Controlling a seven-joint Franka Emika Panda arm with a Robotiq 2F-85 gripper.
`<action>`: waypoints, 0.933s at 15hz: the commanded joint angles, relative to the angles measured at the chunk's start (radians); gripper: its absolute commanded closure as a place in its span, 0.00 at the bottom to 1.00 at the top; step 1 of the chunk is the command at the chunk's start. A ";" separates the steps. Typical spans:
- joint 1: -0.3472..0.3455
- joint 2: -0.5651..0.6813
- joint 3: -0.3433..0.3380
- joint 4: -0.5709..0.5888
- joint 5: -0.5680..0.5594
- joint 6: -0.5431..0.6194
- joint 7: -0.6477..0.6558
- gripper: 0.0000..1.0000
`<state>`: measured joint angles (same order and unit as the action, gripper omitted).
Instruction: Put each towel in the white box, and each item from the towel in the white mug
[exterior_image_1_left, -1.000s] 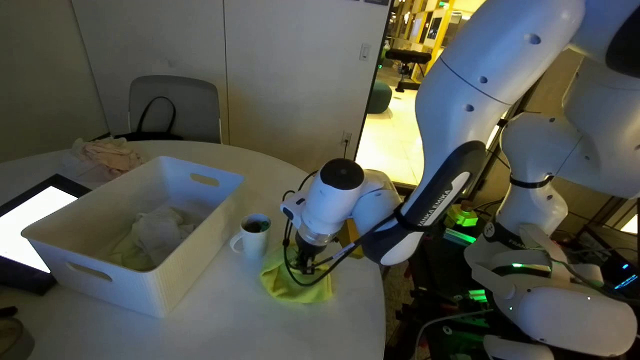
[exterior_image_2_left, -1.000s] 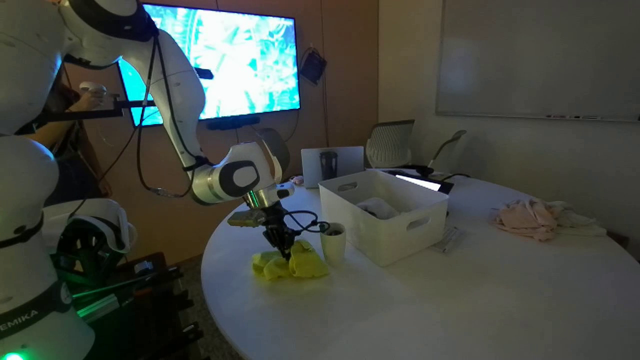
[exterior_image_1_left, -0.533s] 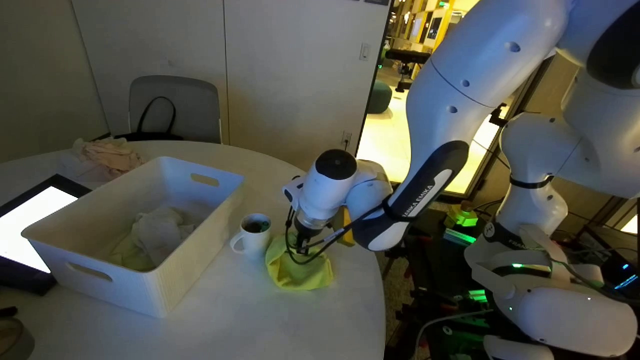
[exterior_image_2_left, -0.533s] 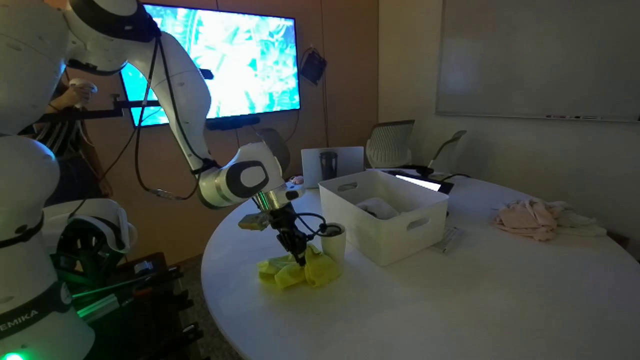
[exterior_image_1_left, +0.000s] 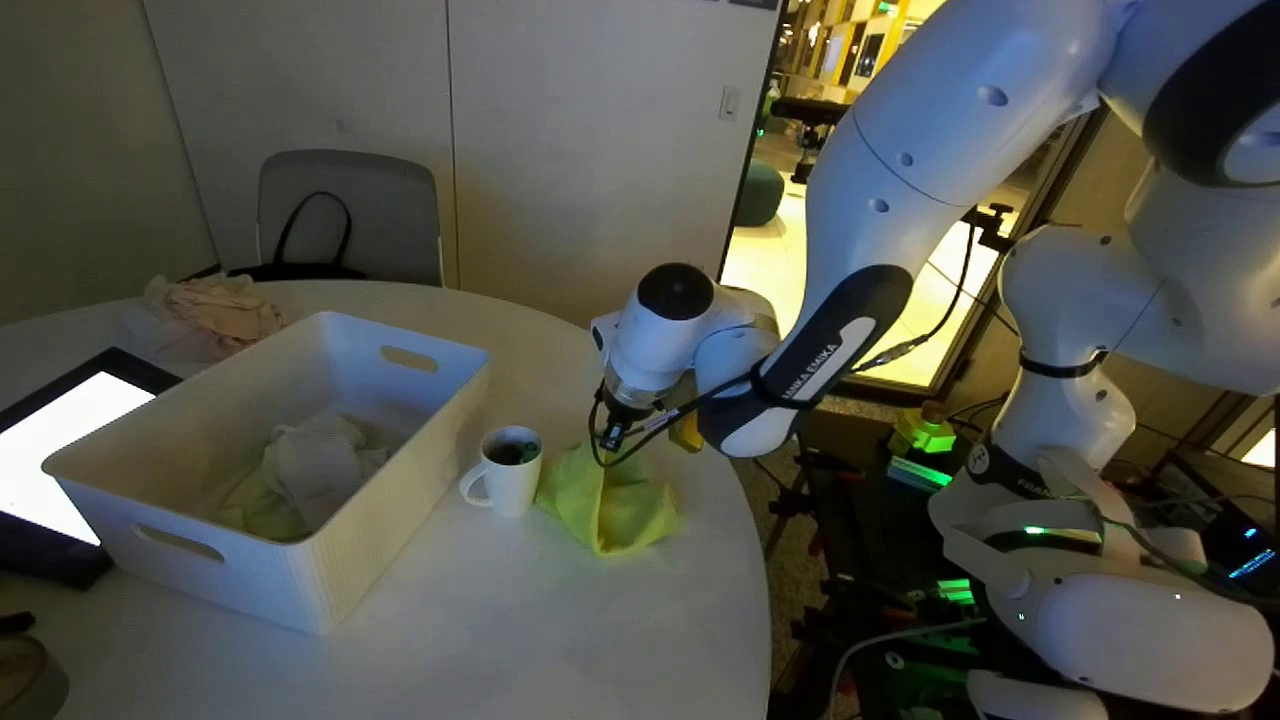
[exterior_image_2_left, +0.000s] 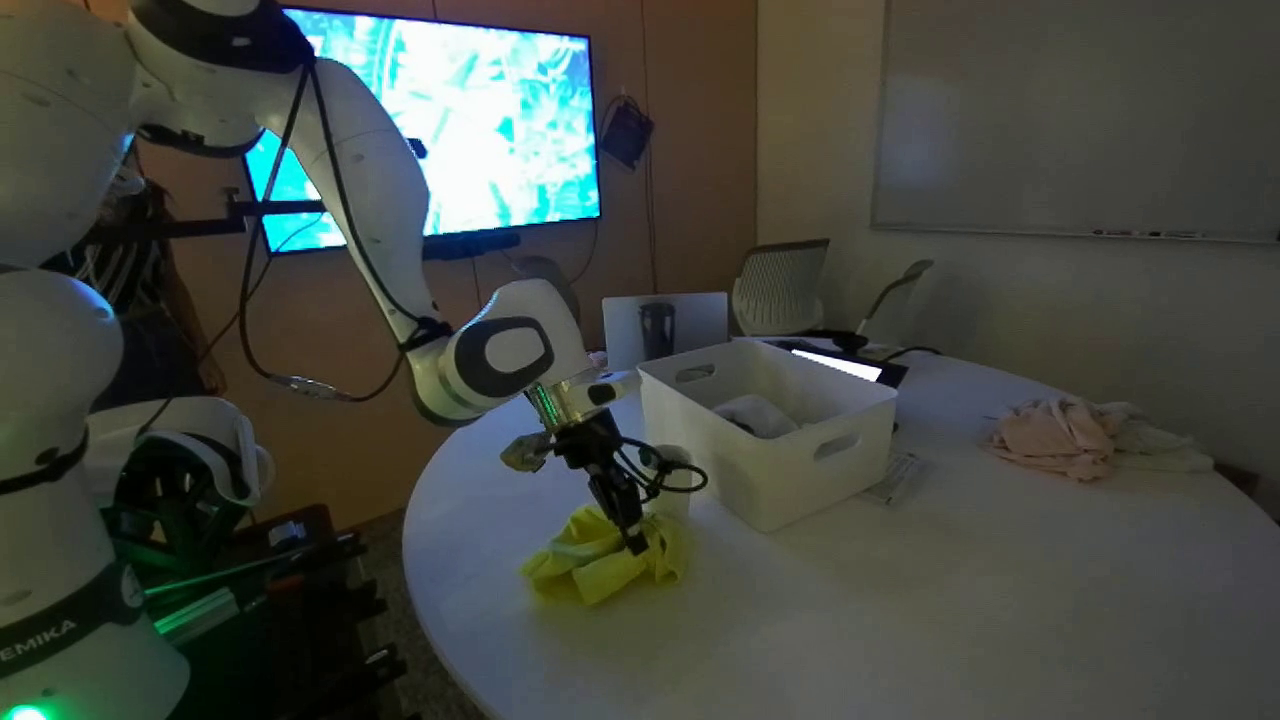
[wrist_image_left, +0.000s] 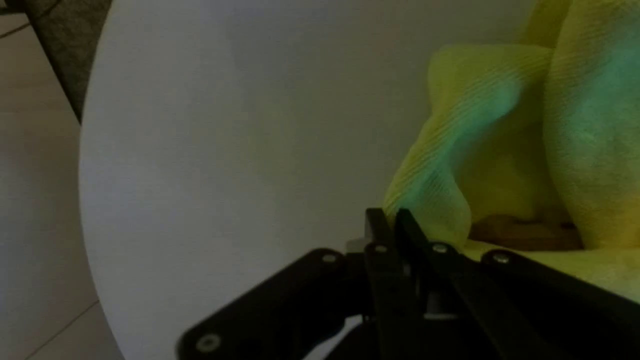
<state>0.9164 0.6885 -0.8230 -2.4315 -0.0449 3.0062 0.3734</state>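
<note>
A yellow-green towel (exterior_image_1_left: 615, 515) lies rumpled on the table beside the white mug (exterior_image_1_left: 512, 485), one part drawn up to my gripper (exterior_image_1_left: 610, 443). In the wrist view, my gripper (wrist_image_left: 389, 215) is shut on an edge of this towel (wrist_image_left: 590, 110), the cloth pinched between its fingertips. Inside a fold shows a reddish-brown thing (wrist_image_left: 525, 235), mostly hidden. Something dark sits inside the mug, which the gripper and its cable partly cover in an exterior view. The white box (exterior_image_1_left: 230, 585) holds a pale yellow-green towel (exterior_image_1_left: 260, 508) under a whitish cloth (exterior_image_1_left: 315, 465).
Pinkish cloths (exterior_image_2_left: 1055, 440) lie beyond the box. A tablet with a lit screen (exterior_image_1_left: 75, 450) stands against the box's side, and a laptop (exterior_image_2_left: 625, 320) stands behind it. The round table's edge (wrist_image_left: 82, 175) runs close to the gripper.
My gripper has dragged the towel across the table, away from the viewer in an exterior view, and its held part now rises to a peak. Mug and box have stayed put.
</note>
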 joint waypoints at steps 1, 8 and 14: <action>-0.049 0.014 -0.020 -0.025 0.052 -0.003 0.027 0.90; -0.254 -0.002 0.027 -0.022 0.129 -0.035 0.038 0.89; -0.427 -0.003 0.105 0.008 0.134 -0.074 0.055 0.90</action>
<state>0.5525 0.6919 -0.7602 -2.4524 0.0780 2.9665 0.4109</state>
